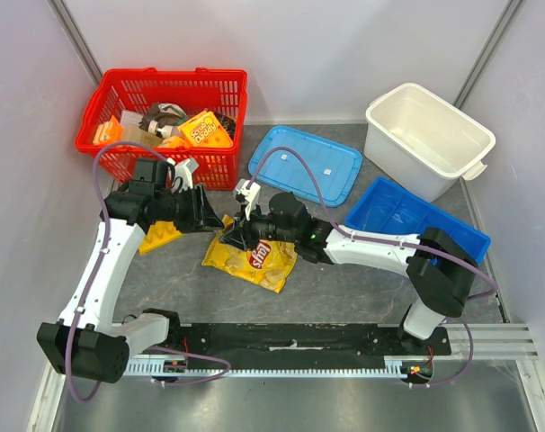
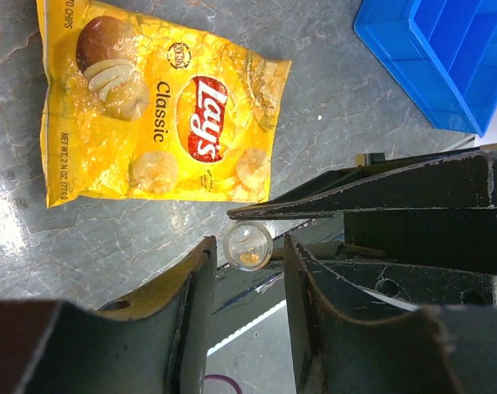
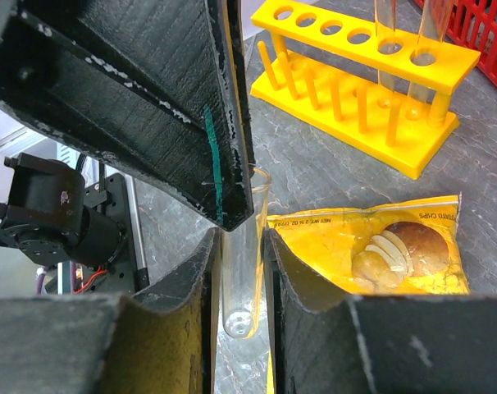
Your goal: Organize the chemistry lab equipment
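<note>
The tube (image 3: 242, 271) is clear glass and sits between the fingers of the right gripper (image 3: 240, 236). Both fingers are closed against its wall, with the rounded end below them and the open mouth above. The left gripper (image 2: 248, 243) meets it from the opposite side, one finger on each side of the tube. The left wrist view shows the tube end-on with a thin gap on either side, so this gripper is not pressing on the glass but standing just off it. In the top view the two grippers meet nose to nose at the centre of the table (image 1: 362, 292), the left arm entering from 9 o'clock and the right arm from 3 o'clock. The tube is held off the surface. A yellow chip bag (image 1: 251, 256) lies flat at 5 o'clock from the meeting point, just beside it. The yellow rack (image 3: 359, 82) stands at 9 o'clock, near the left arm, with two other tubes (image 3: 385, 33) upright in its end holes. A red basket (image 1: 169, 83) of mixed items is at 11 o'clock. A blue lid (image 1: 308, 162) lies at 1 o'clock. A white tub (image 1: 430, 135) is at 2 o'clock and a blue bin (image 1: 407, 216) at 3 o'clock, both well apart from the tube.
</note>
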